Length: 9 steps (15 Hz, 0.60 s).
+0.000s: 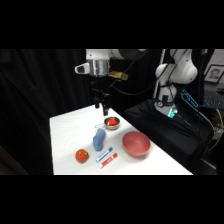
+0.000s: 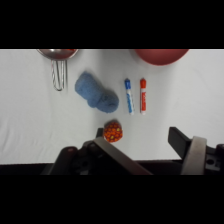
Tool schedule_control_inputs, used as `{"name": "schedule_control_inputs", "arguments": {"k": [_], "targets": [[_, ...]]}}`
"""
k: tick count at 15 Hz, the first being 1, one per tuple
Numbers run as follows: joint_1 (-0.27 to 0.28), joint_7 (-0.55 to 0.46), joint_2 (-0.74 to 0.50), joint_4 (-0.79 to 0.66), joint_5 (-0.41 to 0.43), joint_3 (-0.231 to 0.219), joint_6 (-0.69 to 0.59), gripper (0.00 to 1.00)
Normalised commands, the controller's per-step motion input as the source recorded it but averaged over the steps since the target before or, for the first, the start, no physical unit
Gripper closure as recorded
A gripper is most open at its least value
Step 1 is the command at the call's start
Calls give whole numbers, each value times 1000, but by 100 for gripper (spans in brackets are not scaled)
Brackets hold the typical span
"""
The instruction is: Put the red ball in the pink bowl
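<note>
the tool (image 2: 145,142) is held open and empty above the red ball (image 2: 113,130), the pink bowl (image 2: 161,55) seen at 1 o'clock, ready for a grasp.

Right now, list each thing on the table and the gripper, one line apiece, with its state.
red ball: loose on the table, not gripped.
pink bowl: upright, empty.
silver bowl: upright, holds a red lump.
blue cloth: crumpled, lying beside the pens.
blue pen: lying flat, beside the red pen.
red pen: lying flat.
gripper: open, above the table, holding nothing.
</note>
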Motion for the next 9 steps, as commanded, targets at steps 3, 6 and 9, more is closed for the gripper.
{"name": "schedule_control_inputs", "arguments": {"k": [3, 6, 9], "targets": [[-9, 35, 103, 109, -3, 27, 12, 0], [0, 98, 287, 299, -69, 27, 46, 0], [2, 112, 433, 468, -76, 20, 63, 0]]}}
